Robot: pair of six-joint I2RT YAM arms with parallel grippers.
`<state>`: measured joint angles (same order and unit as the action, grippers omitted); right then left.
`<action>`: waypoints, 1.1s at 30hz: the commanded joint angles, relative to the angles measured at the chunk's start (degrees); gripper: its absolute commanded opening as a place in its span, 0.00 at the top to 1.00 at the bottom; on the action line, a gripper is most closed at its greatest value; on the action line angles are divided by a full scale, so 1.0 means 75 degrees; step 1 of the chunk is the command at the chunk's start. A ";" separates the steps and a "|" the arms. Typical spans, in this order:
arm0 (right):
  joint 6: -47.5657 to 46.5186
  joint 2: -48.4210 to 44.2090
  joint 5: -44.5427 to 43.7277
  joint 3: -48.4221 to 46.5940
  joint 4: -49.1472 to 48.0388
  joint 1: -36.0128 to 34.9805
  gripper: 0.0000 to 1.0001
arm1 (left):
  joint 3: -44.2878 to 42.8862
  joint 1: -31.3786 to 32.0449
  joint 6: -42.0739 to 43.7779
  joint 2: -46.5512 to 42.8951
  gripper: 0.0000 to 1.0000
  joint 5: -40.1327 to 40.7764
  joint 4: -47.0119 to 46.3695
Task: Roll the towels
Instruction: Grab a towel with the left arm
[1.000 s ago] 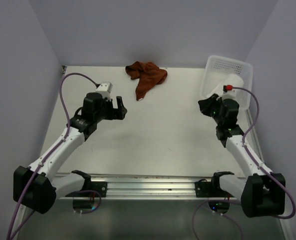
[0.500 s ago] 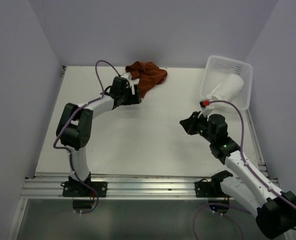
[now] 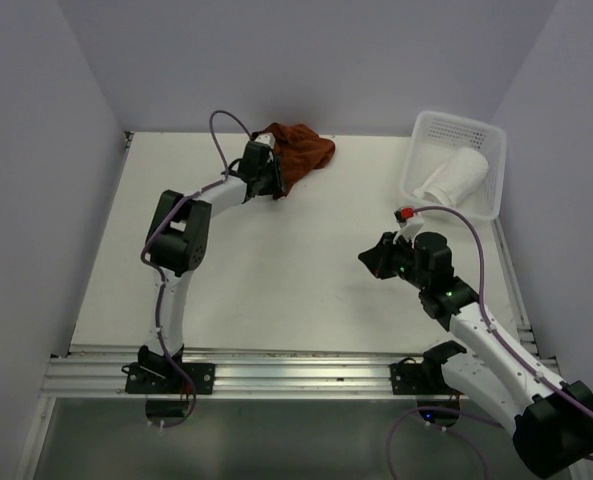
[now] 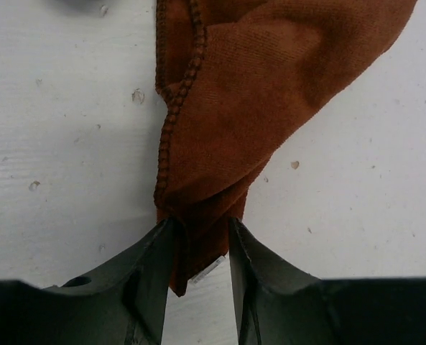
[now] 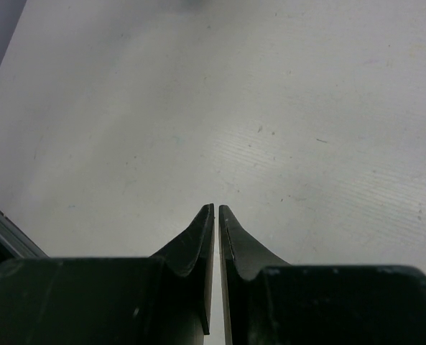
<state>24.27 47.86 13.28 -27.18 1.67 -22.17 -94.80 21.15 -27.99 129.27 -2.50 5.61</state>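
Observation:
A crumpled rust-brown towel [image 3: 304, 146] lies at the back of the table. Its narrow hanging corner [image 4: 198, 244] sits between my left gripper's [image 4: 202, 228] fingers, which are still closing around it. In the top view the left gripper [image 3: 274, 185] is at the towel's near-left end. A white rolled towel [image 3: 458, 174] rests in the white basket [image 3: 491, 135] at the back right. My right gripper [image 3: 369, 258] hovers over bare table right of centre, and its wrist view shows the right gripper [image 5: 217, 208] shut on nothing.
The basket leans against the right wall. The left arm stretches across the left half of the table towards the back. A metal rail [image 3: 296, 370] runs along the near edge. Walls close in the left, back and right sides.
The left arm swung from the left side to the back and reached the brown towel, and its fingers narrowed onto the towel's corner. The right arm drew away from the basket towards the table's middle.

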 commanded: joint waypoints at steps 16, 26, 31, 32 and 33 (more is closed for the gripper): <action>0.0104 0.0135 0.0421 0.0167 -0.0387 -0.0020 0.89 | 0.1320 0.0169 -0.0042 -0.0877 0.58 0.1142 -0.0326; 0.0197 0.0357 0.0526 0.0237 -0.0633 -0.0020 0.88 | 0.2340 0.0298 0.0087 -0.2119 0.45 0.1528 -0.1626; 0.0256 0.0475 0.0597 0.0284 -0.0773 -0.0020 0.88 | 0.2305 0.0286 0.0228 -0.2096 0.40 0.1623 -0.1545; 0.0256 0.0486 0.0597 0.0272 -0.0785 -0.0020 0.88 | 0.2247 0.0286 0.0228 -0.1933 0.39 0.1658 -0.1452; 0.0256 0.0486 0.0597 0.0284 -0.0797 -0.0020 0.88 | 0.2200 0.0286 0.0205 -0.1839 0.39 0.1646 -0.1393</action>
<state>25.52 51.29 16.12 -25.23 -1.23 -22.17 -77.25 23.31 -27.66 115.31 7.97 -3.44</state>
